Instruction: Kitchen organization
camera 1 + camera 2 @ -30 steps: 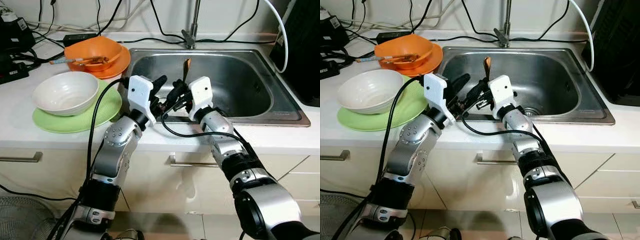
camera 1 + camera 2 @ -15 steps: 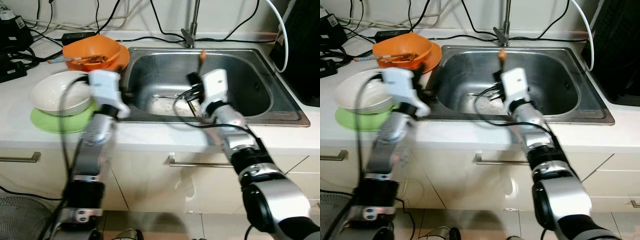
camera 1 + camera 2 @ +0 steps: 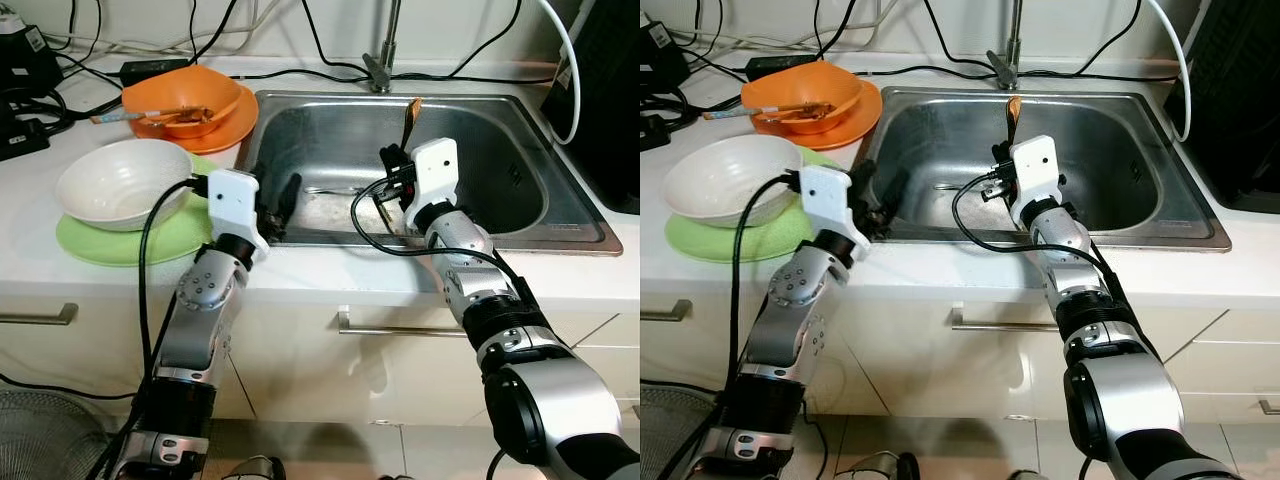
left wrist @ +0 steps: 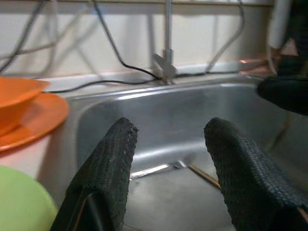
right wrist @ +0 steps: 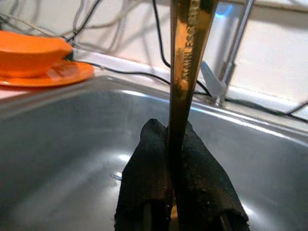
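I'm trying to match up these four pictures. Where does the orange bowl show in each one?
Left eye view: orange bowl on the counter, upper left, left of the sink.
Right eye view: upper left.
Left wrist view: at the left edge.
Right wrist view: upper left.
Shared landmark: the faucet behind the sink.

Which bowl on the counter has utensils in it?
The orange bowl on the orange plate, by the sink's far left corner. The white bowl on the green plate looks empty.
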`<state>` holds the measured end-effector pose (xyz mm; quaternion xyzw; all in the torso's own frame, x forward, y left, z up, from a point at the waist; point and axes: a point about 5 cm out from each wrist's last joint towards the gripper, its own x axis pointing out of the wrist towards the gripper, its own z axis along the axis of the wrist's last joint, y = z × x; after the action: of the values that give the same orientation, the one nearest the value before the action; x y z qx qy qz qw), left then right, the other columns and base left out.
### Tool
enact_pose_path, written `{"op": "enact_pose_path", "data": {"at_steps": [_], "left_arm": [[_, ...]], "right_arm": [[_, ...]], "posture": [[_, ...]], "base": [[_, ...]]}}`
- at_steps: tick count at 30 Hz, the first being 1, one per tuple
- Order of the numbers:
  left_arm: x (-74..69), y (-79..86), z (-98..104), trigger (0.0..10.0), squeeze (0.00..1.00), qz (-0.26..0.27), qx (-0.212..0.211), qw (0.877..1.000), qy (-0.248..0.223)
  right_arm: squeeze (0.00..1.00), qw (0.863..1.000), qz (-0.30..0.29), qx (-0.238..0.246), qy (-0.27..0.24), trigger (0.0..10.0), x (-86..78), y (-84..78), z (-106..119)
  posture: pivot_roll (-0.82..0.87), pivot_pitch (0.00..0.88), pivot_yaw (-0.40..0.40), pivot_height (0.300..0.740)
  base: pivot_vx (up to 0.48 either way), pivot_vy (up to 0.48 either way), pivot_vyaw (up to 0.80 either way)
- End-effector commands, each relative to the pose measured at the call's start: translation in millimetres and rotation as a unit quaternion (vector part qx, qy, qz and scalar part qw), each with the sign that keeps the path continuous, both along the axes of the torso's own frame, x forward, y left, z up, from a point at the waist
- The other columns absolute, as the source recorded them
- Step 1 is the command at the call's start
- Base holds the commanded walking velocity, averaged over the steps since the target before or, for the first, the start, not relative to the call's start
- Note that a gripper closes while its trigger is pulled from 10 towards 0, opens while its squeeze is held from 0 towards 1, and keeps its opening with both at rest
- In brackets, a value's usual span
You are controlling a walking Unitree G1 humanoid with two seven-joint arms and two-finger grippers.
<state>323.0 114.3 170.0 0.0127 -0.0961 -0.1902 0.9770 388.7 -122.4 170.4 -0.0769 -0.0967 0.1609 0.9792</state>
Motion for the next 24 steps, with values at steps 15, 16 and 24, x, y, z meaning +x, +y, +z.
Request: {"op": "enact_pose_path", "data": {"at_steps": [15, 16, 24], "left_arm": [[-18.1, -3.6, -17.5, 10.0, 0.00, -0.038, 0.016, 0.998, 0.047], [-20.0, -5.0, -18.1, 10.0, 0.00, -0.042, 0.014, 0.998, 0.051], [-24.8, -8.3, -20.0, 10.0, 0.00, -0.052, 0.013, 0.997, 0.061]], "right_arm": [[0.00, 0.997, -0.059, -0.009, 0.055, 10.0, 19.9, -13.5, 21.2], [0.00, 0.994, -0.064, -0.014, 0.083, 10.0, 20.8, -13.8, 16.2], [0.00, 0.987, -0.063, -0.032, 0.145, 10.0, 21.1, -12.5, 5.1]], "posture": [[0.01, 0.037, 0.001, 0.740], [0.01, 0.037, 0.001, 0.740], [0.03, 0.020, -0.010, 0.740]], "base": [[0.000, 0.000, 0.00], [0.000, 0.000, 0.00], [0.000, 0.000, 0.00]]}}
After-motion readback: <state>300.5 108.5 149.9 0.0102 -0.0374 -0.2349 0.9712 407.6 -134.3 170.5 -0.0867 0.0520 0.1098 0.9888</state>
